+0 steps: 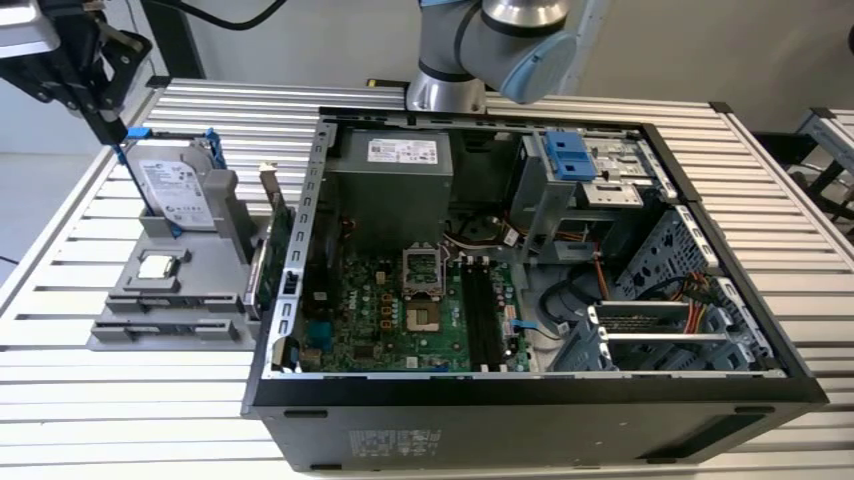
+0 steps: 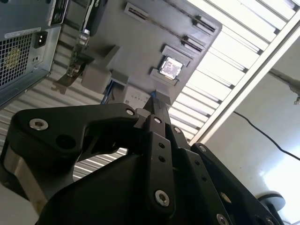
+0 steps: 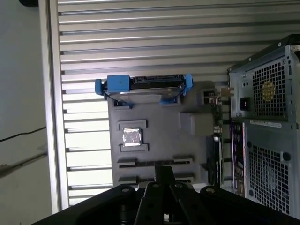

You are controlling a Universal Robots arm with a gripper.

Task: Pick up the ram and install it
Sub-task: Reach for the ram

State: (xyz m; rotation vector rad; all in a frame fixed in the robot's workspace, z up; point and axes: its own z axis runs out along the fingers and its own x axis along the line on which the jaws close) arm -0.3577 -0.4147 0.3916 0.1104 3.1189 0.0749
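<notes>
**Gripper above the parts holder, ram in its slot**

One slatted aluminium table (image 1: 80,400) carried everything. One open computer case (image 1: 534,420), of black and grey sheet metal, filled the table's middle and ran to its near edge, with a green motherboard (image 1: 387,320) flat on its floor.

One grey arm (image 1: 447,90) rose from the table's far edge, behind the case, and bent out of the exterior view at a blue-capped joint. Its black gripper (image 1: 124,130) hung over the table's corner at the exterior view's far left, with its fingers pointing down. In both wrist views the fingertips (image 3: 164,172) met together, with nothing seen between them (image 2: 157,101).

One flat grey moulded holder (image 3: 159,124) lay between the case and the table's edge at the exterior view's left.

- One silver hard drive (image 1: 174,190) in a blue frame stood on edge at its far end.
- One green expansion card (image 1: 274,240) with a metal bracket stood along the holder's edge beside the case.
- One square silver chip (image 3: 131,137) sat in a recess near the middle.
- Two long slots crossed the near end.

The ram (image 3: 154,163) seemed to be the thin dark strip, seen edge-on, in the slot nearer the chip, apart from the fingertips, though I could not tell for sure.
</notes>
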